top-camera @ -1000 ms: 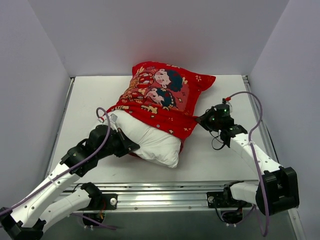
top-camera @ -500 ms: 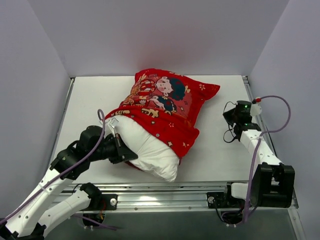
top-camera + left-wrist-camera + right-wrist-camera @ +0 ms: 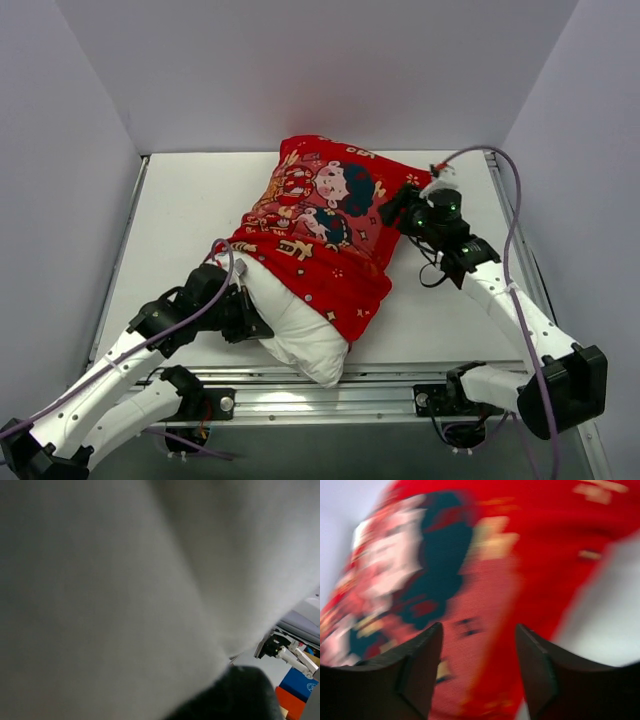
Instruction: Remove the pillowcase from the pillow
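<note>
The red pillowcase (image 3: 325,215) with its cartoon children lies across the middle of the table. The white pillow (image 3: 300,335) sticks out of its open near end, toward the front edge. My left gripper (image 3: 248,322) is pressed into the pillow's left side and shut on it. White pillow fabric (image 3: 125,590) fills most of the left wrist view, hiding most of the jaws. My right gripper (image 3: 397,208) is at the pillowcase's right side near its far corner. It (image 3: 478,628) stands open, with the blurred red print (image 3: 485,580) just beyond the fingertips and nothing pinched.
White walls close the table on the left, back and right. A metal rail (image 3: 330,385) runs along the front edge, and the pillow's near corner reaches it. Cables loop off both arms.
The right gripper has opened and swung from the table's right edge to the pillowcase's right side. The left arm drew the pillow toward the front.
</note>
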Robot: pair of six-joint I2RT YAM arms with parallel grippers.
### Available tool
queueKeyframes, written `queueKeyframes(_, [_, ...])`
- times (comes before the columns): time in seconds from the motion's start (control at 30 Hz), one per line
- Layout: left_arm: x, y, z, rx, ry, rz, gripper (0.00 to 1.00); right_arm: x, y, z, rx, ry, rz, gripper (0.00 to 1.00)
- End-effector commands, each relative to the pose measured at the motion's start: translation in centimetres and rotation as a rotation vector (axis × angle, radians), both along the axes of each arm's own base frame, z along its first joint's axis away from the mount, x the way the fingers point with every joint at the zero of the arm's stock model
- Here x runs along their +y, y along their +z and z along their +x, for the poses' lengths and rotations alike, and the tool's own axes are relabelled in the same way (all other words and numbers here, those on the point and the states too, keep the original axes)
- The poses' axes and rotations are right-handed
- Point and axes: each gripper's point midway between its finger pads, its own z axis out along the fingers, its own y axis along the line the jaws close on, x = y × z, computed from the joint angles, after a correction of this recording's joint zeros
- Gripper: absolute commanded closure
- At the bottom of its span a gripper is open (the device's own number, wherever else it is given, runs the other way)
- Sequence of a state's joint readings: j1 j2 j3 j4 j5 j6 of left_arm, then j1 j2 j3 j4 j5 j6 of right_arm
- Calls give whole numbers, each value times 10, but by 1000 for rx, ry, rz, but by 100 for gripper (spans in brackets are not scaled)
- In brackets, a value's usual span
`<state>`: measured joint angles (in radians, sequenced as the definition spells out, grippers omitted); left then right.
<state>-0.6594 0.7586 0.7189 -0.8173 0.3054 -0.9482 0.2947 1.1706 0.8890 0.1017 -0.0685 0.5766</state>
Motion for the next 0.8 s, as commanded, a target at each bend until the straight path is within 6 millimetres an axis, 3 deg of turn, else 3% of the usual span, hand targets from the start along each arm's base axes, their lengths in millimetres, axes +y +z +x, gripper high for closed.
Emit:
queueKeyframes(0.0, [-12, 8, 23, -100, -6, -24, 98, 68, 85, -13, -293, 311, -155, 41])
queueKeyframes(0.07, [-12, 8, 25, -113, -8, -16, 98, 109, 90, -29, -331, 452, -201, 31])
queueKeyframes(0.17, [-9, 12, 28, -140, 9, -14, 98, 145, 88, -29, -366, 560, -310, 23])
queueKeyframes(0.2, [-7, 13, 28, -148, 16, -17, 98, 163, 86, -37, -377, 609, -332, 22])
queueKeyframes(0.23, [-7, 15, 28, -153, 18, -16, 98, 174, 73, -35, -364, 645, -382, 19])
queueKeyframes(0.27, [-6, 16, 29, -159, 21, -15, 98, 184, 76, -36, -373, 666, -395, 17])
queueKeyframes(0.3, [-5, 16, 30, -165, 29, -10, 98, 200, 64, -41, -356, 697, -413, 16])
queueKeyframes(0.37, [-4, 19, 31, -175, 32, -8, 98, 211, 57, -44, -365, 738, -483, 12])
queueKeyframes(0.4, [-3, 20, 33, -183, 37, -3, 98, 221, 42, -48, -345, 773, -508, 12])
queueKeyframes(0.57, [0, 30, 38, -219, 43, 17, 98, 225, 11, -49, -293, 800, -575, 12])
queueKeyframes(0.6, [1, 31, 39, -226, 41, 22, 98, 224, 8, -48, -287, 791, -581, 17])
queueKeyframes(0.67, [2, 36, 41, -238, 44, 28, 98, 211, 1, -37, -264, 712, -634, 46])
queueKeyframes(0.7, [3, 38, 41, -245, 47, 30, 98, 204, -9, -31, -238, 675, -670, 72])
queueKeyframes(0.77, [4, 42, 39, -253, 43, 27, 98, 174, -16, -10, -189, 515, -741, 99])
